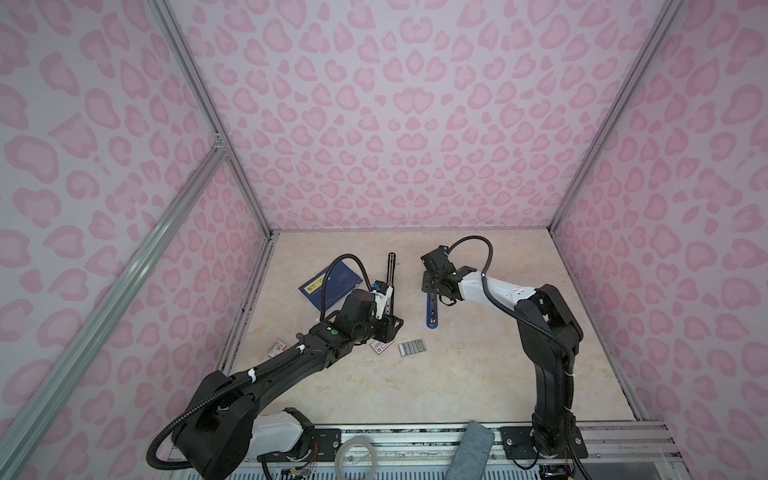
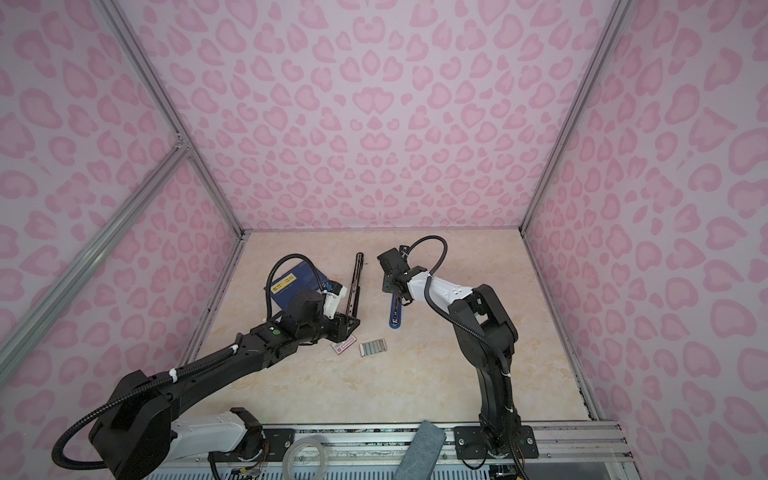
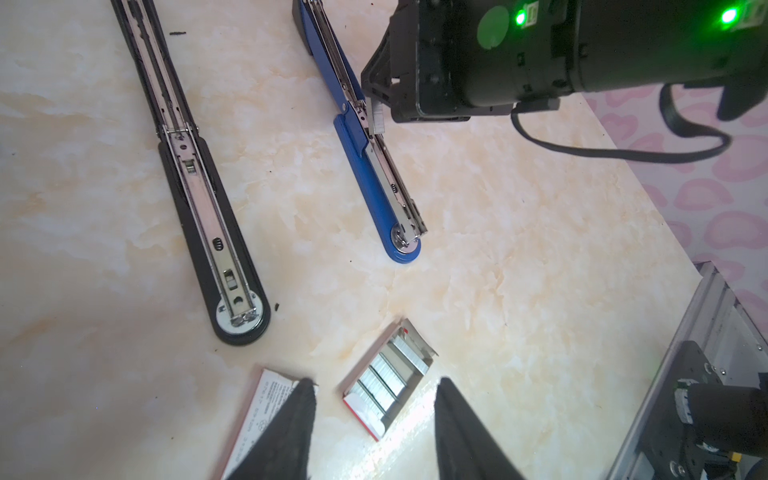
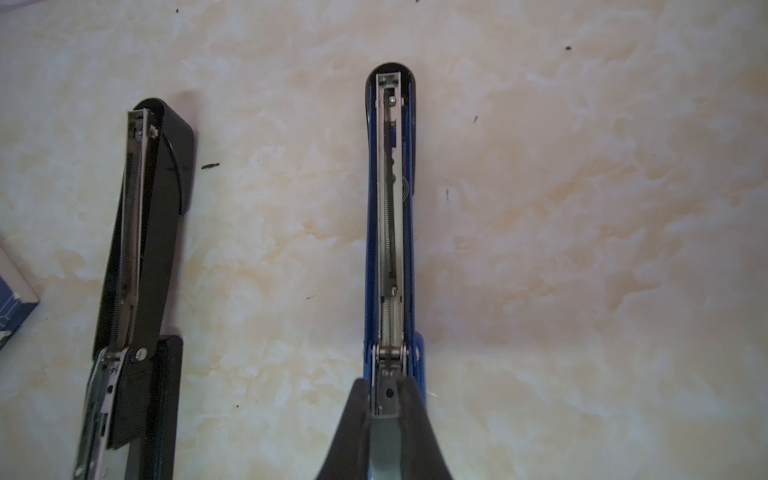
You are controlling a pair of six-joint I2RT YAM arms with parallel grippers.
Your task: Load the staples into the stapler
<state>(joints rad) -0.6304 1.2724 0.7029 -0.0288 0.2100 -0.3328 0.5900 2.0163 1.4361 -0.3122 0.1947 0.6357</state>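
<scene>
While right jaws pinch staple strip [image 3: 377, 118], blue stapler [image 3: 370, 187] lies open beneath.

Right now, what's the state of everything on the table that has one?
Blue stapler: opened flat, magazine exposed.
Black stapler: opened flat, untouched.
Staples: strips in an open tray, on the table.
Left gripper: open, above the staples.
Right gripper: shut on a silvery strip, at the blue stapler's hinge.
Booklet: closed, flat.
</scene>
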